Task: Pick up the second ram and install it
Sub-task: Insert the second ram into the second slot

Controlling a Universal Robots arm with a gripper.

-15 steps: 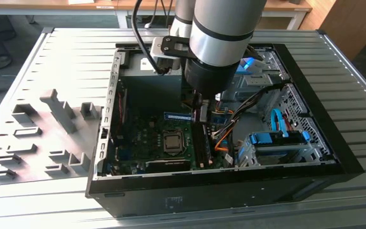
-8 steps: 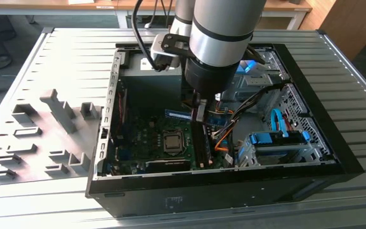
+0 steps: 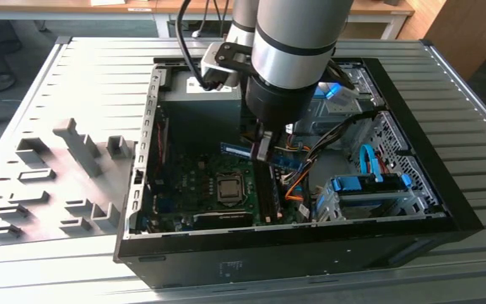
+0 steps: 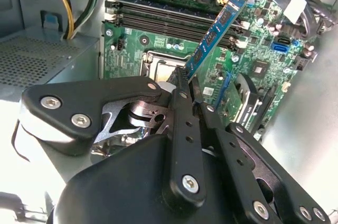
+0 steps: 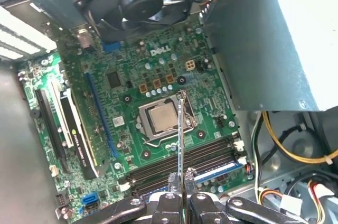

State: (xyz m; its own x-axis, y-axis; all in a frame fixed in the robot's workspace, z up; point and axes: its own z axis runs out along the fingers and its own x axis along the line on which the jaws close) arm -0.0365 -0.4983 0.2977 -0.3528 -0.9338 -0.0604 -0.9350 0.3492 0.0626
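Note:
My gripper (image 3: pixel 262 151) hangs inside the open computer case and is shut on the second ram (image 3: pixel 241 151), a narrow blue board with black chips. In the second wrist view the second ram (image 4: pixel 214 36) sticks out from between the black fingers (image 4: pixel 179 89) and tilts over the motherboard. In the first wrist view I see the second ram (image 5: pixel 181 129) edge-on, a thin line running over the processor socket (image 5: pixel 161 118), with the gripper (image 5: pixel 180 180) clamped on its middle. It is held above the long memory slots (image 5: pixel 174 167) and does not touch them. The memory slots (image 4: pixel 163 20) lie beneath it.
The black case (image 3: pixel 445 209) stands open on a ribbed metal table. Inside are a grey power supply (image 5: pixel 274 39), a fan (image 5: pixel 134 2), an upright expansion card (image 5: pixel 74 129), yellow and orange cables (image 5: pixel 296 150) and a blue-tabbed drive cage (image 3: pixel 366 187). Grey fixture blocks (image 3: pixel 66 158) sit at the exterior view's left.

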